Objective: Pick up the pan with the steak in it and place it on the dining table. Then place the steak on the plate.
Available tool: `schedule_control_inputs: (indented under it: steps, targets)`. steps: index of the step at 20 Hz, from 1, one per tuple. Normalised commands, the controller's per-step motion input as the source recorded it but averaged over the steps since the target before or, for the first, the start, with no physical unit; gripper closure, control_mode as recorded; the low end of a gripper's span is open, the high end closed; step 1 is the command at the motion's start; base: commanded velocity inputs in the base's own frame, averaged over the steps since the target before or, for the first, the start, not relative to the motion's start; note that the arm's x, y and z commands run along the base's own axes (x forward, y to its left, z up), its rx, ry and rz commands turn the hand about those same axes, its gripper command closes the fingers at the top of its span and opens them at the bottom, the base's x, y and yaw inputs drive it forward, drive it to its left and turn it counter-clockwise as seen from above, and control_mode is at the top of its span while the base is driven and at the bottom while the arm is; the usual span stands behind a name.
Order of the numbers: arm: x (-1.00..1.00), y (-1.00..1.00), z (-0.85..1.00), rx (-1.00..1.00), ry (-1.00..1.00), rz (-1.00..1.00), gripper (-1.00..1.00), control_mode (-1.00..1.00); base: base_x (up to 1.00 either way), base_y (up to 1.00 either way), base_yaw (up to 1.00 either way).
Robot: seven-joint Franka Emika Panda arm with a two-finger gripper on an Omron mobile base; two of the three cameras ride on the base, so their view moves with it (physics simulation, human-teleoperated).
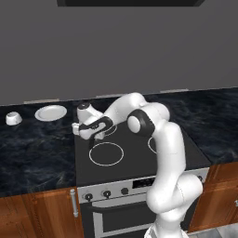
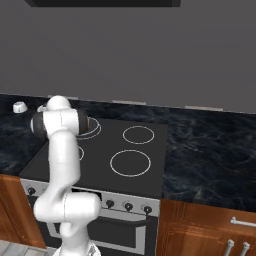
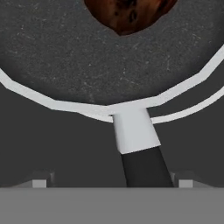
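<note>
A rendered kitchen with a plain grey wall (image 1: 116,46) running across the back. At the top edge hangs the dark underside of a range hood (image 1: 130,2). Below it sits a black glass stove top (image 2: 125,150) marked with white-outlined burner rings (image 1: 106,154). The stove's steel front panel (image 2: 125,202) carries a row of round black knobs, with a dark oven door beneath. On both sides runs a black, white-veined stone surface (image 1: 32,153). Under it are brown wood cabinets (image 2: 205,230) with silver bar handles. A small white bowl (image 1: 13,119) rests on the stone at far left, near the wall. Lighting is even and soft.
</note>
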Motion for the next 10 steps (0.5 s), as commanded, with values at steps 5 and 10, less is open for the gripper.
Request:
schedule_control_inputs:
  steps: [5,10]
  targets:
    - [-0.05,0.00,-0.20,-0.01,-0.01,0.00,1.00,-1.00,0.00,0.00,0.00]
    - [-0.02,0.00,0.02,0.01,-0.01,-0.01,1.00,-1.00,0.00,0.00,0.00]
